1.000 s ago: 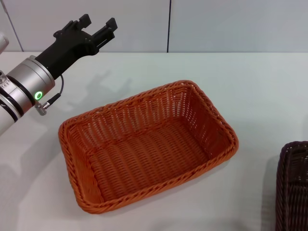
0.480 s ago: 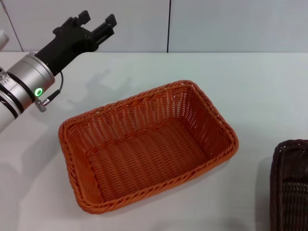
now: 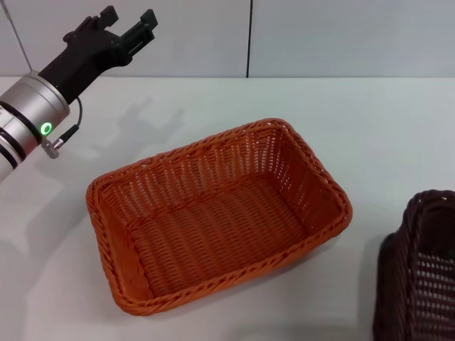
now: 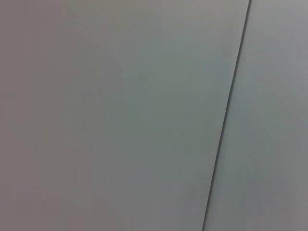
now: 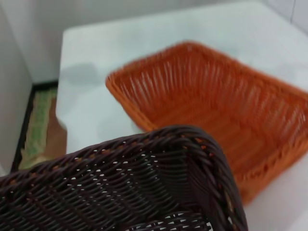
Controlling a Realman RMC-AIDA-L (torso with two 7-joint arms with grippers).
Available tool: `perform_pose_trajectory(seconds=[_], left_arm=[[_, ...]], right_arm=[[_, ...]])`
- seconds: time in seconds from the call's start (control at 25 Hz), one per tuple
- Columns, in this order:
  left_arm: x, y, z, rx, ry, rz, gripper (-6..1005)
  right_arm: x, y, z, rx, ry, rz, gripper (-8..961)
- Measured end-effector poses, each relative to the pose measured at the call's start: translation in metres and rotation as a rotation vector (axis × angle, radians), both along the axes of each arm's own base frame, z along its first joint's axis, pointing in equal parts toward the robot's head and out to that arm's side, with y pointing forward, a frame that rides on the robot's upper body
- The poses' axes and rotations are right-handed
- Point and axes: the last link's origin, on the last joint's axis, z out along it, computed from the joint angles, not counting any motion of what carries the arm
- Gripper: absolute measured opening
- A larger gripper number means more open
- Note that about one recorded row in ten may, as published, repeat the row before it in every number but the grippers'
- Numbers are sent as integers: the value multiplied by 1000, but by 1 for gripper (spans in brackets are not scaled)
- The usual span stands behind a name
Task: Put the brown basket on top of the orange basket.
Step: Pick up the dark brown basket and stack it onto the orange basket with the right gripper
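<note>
The orange basket (image 3: 213,227) sits empty and upright in the middle of the white table; the right wrist view shows it too (image 5: 216,110). The brown basket (image 3: 419,273) is at the near right edge of the head view, tilted, its rim standing higher than the orange basket's rim and a short gap to the right of it. The right wrist view looks closely over the brown basket's braided rim (image 5: 144,144) toward the orange basket. My right gripper does not show in any view. My left gripper (image 3: 128,20) hangs open and empty above the table's far left.
The white table (image 3: 370,128) stretches back to a pale panelled wall (image 3: 320,35). In the right wrist view a table edge (image 5: 62,96) drops to the floor (image 5: 38,130) to the left of the orange basket. The left wrist view shows only wall.
The brown basket has come further into view from the right, rising and moving left toward the orange basket. The left arm has drawn back to the left and slightly up.
</note>
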Motion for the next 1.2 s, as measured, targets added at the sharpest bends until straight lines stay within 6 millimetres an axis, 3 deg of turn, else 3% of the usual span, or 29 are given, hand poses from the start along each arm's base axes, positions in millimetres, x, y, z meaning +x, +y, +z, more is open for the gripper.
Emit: perform_pose_trajectory(seconds=[0.72, 1.2], left_arm=[[7, 6, 2, 17, 26, -20, 813], [3, 10, 1, 27, 46, 5, 813]], right_arm=[[-13, -15, -33, 167, 423, 101, 146], [-8, -30, -51, 280, 692, 111, 146]])
